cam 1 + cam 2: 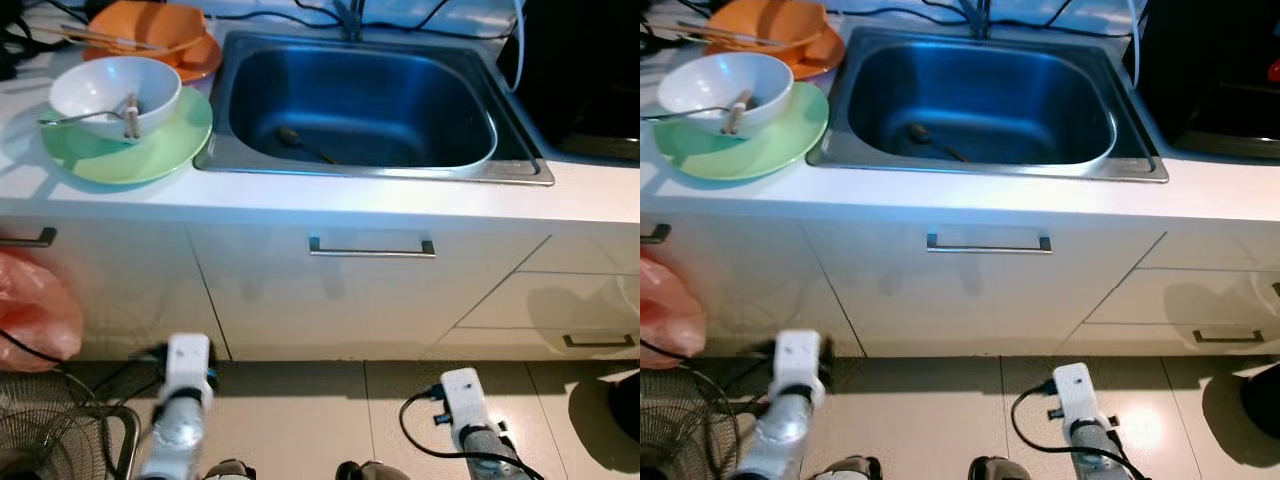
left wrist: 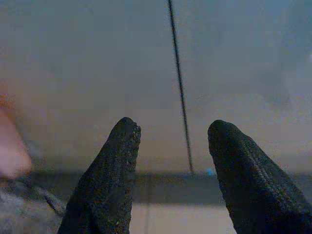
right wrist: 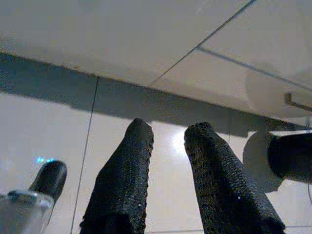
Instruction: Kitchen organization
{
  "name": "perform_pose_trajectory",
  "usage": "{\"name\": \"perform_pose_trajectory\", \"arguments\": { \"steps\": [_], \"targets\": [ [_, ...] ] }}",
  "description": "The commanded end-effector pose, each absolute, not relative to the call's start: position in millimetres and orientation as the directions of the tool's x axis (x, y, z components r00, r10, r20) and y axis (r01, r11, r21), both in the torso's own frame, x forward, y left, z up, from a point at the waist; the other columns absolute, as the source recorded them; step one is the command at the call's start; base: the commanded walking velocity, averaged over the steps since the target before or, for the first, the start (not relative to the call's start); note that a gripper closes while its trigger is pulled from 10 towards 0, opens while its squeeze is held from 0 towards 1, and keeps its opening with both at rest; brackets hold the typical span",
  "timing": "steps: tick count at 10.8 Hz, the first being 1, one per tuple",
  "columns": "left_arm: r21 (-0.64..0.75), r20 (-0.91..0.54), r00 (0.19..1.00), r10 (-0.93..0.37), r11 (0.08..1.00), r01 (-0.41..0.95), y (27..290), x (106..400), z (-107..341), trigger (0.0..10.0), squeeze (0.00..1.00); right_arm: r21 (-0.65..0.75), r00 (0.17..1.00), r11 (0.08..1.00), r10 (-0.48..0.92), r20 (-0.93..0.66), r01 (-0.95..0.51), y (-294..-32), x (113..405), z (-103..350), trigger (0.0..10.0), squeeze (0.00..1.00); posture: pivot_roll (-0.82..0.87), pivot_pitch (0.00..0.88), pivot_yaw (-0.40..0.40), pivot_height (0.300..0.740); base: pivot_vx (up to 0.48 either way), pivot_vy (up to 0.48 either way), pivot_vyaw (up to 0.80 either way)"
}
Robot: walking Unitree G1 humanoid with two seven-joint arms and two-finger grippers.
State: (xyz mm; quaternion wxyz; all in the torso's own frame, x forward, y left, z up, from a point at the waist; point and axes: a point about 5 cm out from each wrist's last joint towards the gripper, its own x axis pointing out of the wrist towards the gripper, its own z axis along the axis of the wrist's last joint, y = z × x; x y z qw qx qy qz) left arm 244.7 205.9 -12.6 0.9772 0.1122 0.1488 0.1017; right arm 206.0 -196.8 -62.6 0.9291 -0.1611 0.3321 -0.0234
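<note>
1. Standing before a white kitchen bench (image 1: 300,200), the robot looks down on a stainless steel sink (image 1: 520,150) set into it.
2. Lying on the sink's floor is a dark long-handled utensil (image 1: 305,145), probably a spoon; the blur hides its exact shape.
3. To the sink's left a round pale green plate (image 1: 170,150) sits on the bench, its edge just beside the sink's rim.
4. On that plate stands a white round bowl (image 1: 110,85), with a metal utensil (image 1: 70,118) and a wooden-handled piece (image 1: 131,115) leaning inside it.
5. Behind it an orange bowl (image 1: 150,25) rests on an orange plate (image 1: 200,62), with wooden chopsticks (image 1: 110,38) across its top.
6. White cabinet fronts run below the bench, with a metal bar handle (image 1: 372,248) under the sink.
7. Both arms hang low in front of the cabinets above a beige tiled floor (image 1: 300,410).
8. The left pincer (image 2: 173,146) faces a cabinet door, its fingers well apart and empty.
9. The right pincer (image 3: 168,146) points at the cabinet base, fingers slightly apart and empty.
10. A red plastic bag (image 1: 35,310) and a wire fan grille (image 1: 50,440) sit on the floor at left.
</note>
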Motion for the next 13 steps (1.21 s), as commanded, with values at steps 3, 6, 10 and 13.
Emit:
{"name": "perform_pose_trajectory", "arguments": {
  "steps": [3,6,10,13],
  "targets": [
    [0.284,-0.088,0.981,0.175,0.948,-0.144,195,259,17,10.0,0.0,-0.452,0.848,0.892,-0.235,-0.476,-0.007,-200,203,-57,10.0,0.0,0.09,0.151,-0.063,0.74,0.0,0.0,0.0],
    [0.263,0.007,0.993,0.122,0.957,-0.119,189,263,41,10.0,0.0,-0.217,0.967,0.974,-0.121,-0.224,0.071,-231,286,22,10.0,0.0,0.09,0.143,-0.054,0.74,0.0,0.0,0.0],
    [0.27,0.191,0.97,0.148,0.942,-0.197,200,254,96,10.0,0.0,-0.08,0.994,0.991,-0.1,0.043,0.103,-225,288,77,10.0,0.0,0.08,0.177,-0.058,0.74,0.0,0.0,0.0],
    [0.234,0.318,0.938,0.14,0.947,-0.221,191,263,141,10.0,0.0,-0.033,0.978,0.993,-0.105,0.179,0.113,-217,295,122,10.0,0.0,0.09,0.185,-0.062,0.74,0.0,0.0,0.0]
  ]
}}
